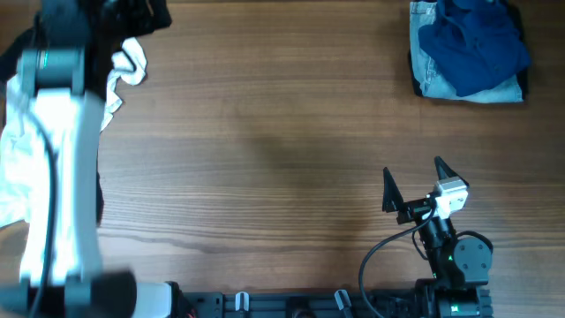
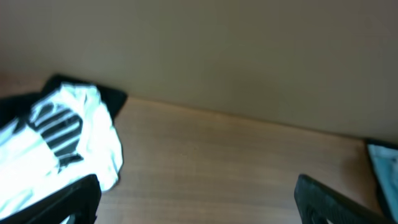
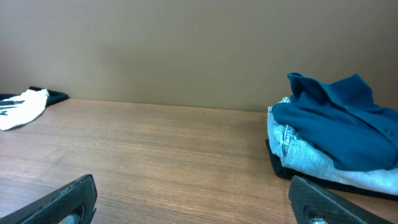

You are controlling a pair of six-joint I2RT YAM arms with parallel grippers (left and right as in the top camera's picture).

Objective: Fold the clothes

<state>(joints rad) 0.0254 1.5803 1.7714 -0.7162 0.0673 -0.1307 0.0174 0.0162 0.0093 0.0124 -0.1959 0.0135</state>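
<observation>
A dark-blue shirt [image 1: 474, 42] lies crumpled on folded light-blue jeans [image 1: 428, 71] at the table's far right; a black piece [image 3: 323, 177] shows under them in the right wrist view. A white top with black stripes [image 1: 125, 71] lies at the far left on a black piece [image 1: 141, 16]. In the left wrist view the white top [image 2: 74, 140] is close, at the left jaw. My left gripper [image 2: 199, 202] is open and empty beside it; its fingers are outside the overhead view. My right gripper [image 1: 413, 181] is open and empty at the front right.
The wooden table [image 1: 265, 150] spans the view. My left arm [image 1: 57, 177] reaches along the left edge over white cloth [image 1: 13, 168]. The arm bases stand at the front edge [image 1: 309, 305]. A plain wall [image 3: 186, 50] rises behind the table.
</observation>
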